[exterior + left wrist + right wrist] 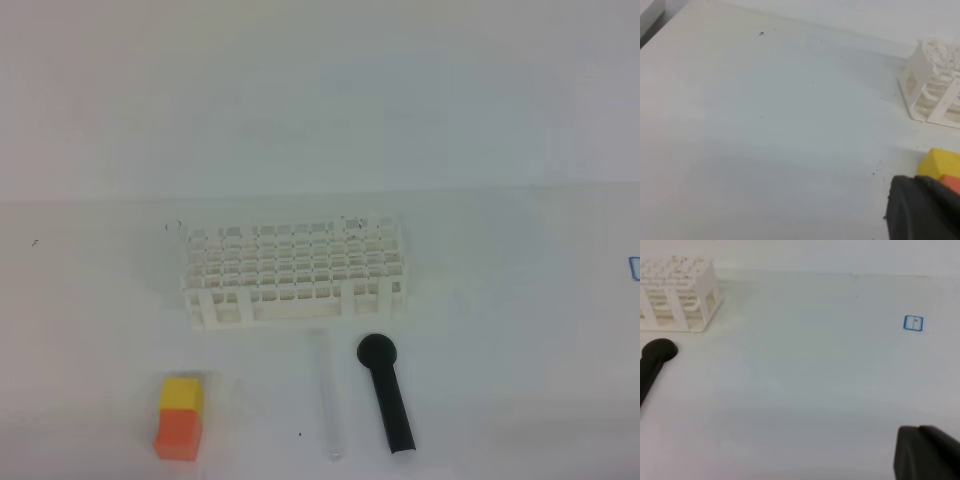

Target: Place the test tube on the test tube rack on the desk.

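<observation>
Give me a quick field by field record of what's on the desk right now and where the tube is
desk: plain white desk
test tube rack: white test tube rack, upright, mid-desk, holes look empty
test tube: clear test tube, lying flat in front of the rack, not in it
black tool: round-headed black tool, lying just right of the tube
block: yellow and orange block, front left
blue mark: small blue square mark at the right
left gripper: left gripper, shut, holding nothing
right gripper: right gripper, shut, holding nothing

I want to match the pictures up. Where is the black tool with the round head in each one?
Exterior high: black tool lies lower middle, right of the clear test tube.
Left wrist: not in it.
Right wrist: black tool at the left edge.
Shared landmark: the white test tube rack.
</observation>
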Robot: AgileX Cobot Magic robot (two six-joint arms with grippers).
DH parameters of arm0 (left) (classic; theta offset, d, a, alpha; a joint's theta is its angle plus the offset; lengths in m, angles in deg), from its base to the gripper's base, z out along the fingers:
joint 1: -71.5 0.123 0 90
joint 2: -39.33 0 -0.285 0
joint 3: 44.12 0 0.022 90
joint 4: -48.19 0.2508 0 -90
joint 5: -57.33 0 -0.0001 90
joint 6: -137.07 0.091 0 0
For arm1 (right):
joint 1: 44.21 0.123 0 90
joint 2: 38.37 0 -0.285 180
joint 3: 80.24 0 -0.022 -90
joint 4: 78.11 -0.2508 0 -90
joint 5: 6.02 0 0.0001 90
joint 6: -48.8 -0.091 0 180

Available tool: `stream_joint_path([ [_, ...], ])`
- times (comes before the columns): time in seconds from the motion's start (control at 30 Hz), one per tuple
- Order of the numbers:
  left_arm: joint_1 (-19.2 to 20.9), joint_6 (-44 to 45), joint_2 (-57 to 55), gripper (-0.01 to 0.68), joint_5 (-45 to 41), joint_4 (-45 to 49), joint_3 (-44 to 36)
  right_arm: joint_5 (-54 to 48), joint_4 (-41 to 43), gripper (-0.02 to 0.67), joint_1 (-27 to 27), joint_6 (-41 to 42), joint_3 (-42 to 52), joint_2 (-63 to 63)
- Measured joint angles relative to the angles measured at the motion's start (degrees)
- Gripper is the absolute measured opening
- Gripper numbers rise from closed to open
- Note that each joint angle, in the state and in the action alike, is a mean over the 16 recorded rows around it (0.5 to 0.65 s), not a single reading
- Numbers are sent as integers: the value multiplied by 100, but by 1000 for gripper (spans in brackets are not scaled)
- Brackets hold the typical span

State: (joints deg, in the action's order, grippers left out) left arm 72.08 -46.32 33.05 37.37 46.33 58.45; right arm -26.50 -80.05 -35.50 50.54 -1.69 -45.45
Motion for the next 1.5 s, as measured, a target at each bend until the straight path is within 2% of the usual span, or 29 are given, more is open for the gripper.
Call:
stream_joint_path([
  [0.87,-1,0,-9,-1,146,0,12,0,0,-1,0,0,0,0],
  [1.17,-1,0,-9,-1,1033,11,11,280,0,-1,0,0,13,0],
  [1.5,-1,0,-9,-1,2320,41,-1,1441,0,-1,0,-5,33,0],
])
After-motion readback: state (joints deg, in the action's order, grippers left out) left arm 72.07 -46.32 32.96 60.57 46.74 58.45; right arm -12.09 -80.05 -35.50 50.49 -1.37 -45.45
